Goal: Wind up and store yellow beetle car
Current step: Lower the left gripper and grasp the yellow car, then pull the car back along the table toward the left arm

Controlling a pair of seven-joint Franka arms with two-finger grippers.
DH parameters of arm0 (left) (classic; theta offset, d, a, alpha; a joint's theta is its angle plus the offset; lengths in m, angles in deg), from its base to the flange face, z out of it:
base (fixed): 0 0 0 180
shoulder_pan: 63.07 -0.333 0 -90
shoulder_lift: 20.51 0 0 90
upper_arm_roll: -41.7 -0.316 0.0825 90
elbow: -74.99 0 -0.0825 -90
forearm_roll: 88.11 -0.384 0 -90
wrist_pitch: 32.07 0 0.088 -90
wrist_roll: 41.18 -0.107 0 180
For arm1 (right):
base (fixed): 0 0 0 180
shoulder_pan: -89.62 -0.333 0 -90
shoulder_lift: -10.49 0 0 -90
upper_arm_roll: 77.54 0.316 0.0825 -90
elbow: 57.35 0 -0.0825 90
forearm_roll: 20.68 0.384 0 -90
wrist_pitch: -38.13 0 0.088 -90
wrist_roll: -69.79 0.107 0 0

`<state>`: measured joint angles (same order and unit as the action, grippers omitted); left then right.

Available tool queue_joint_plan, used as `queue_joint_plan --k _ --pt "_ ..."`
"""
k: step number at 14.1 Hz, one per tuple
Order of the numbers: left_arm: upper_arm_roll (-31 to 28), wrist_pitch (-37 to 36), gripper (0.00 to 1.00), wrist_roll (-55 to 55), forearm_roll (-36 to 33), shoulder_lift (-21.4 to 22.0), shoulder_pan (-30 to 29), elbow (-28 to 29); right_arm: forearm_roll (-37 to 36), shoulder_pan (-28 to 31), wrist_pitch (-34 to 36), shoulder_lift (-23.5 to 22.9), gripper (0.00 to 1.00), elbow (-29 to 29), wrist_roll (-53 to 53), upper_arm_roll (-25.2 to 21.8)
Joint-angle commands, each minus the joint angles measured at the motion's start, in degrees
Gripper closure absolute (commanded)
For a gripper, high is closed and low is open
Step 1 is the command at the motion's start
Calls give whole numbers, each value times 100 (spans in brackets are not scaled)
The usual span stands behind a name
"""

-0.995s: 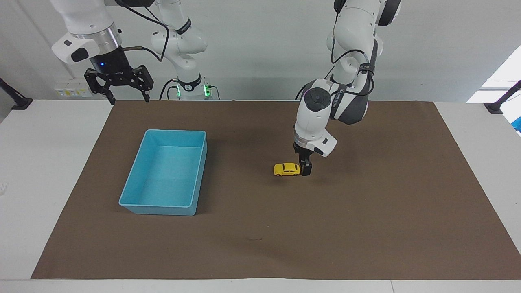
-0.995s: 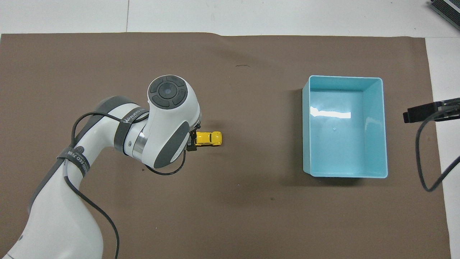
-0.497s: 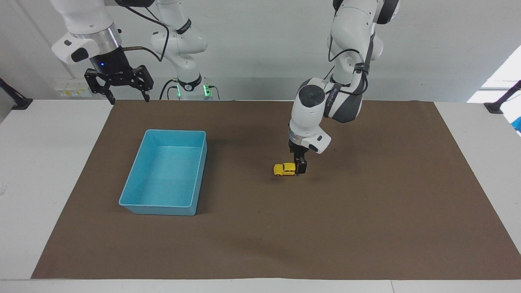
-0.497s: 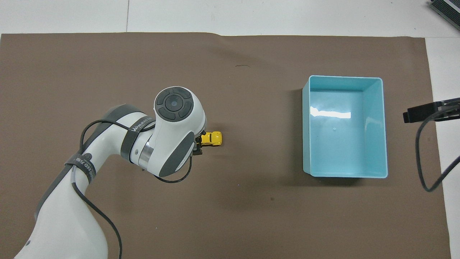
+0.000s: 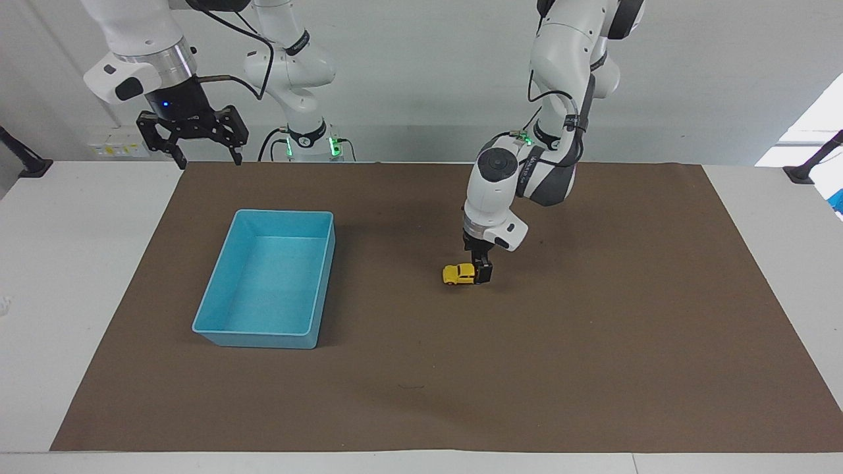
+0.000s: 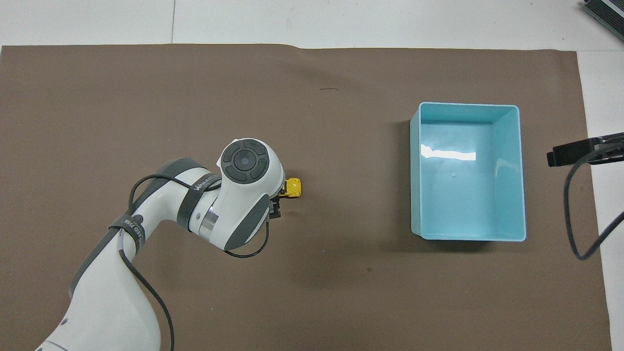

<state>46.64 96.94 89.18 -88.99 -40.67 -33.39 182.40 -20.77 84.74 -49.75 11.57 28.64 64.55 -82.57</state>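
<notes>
The yellow beetle car (image 5: 454, 273) stands on the brown mat near the table's middle; its nose shows in the overhead view (image 6: 293, 187). My left gripper (image 5: 484, 271) is still a few centimetres above the mat, coming down over the car's rear end, with its fingers not yet around the body. It is open. The left wrist hides the rest of the car from above. My right gripper (image 5: 191, 141) waits, open and raised, over the table's edge at the right arm's end.
An empty light-blue bin (image 5: 257, 339) sits on the brown mat (image 5: 593, 368) toward the right arm's end; it also shows in the overhead view (image 6: 414, 170). A white table (image 5: 79, 276) surrounds the mat.
My left gripper has come down over the car toward the bin, covering more of its rear half. The car has stayed in place. The right arm has not moved.
</notes>
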Motion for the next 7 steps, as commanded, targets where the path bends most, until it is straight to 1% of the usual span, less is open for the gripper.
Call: queue_joint_plan --k 1,7 --pt "-98 274 0 156 -70 -189 213 96 168 31 16 68 0 23 76 -7" --pt "-98 239 0 148 -70 -208 187 17 168 31 16 68 0 23 76 -7"
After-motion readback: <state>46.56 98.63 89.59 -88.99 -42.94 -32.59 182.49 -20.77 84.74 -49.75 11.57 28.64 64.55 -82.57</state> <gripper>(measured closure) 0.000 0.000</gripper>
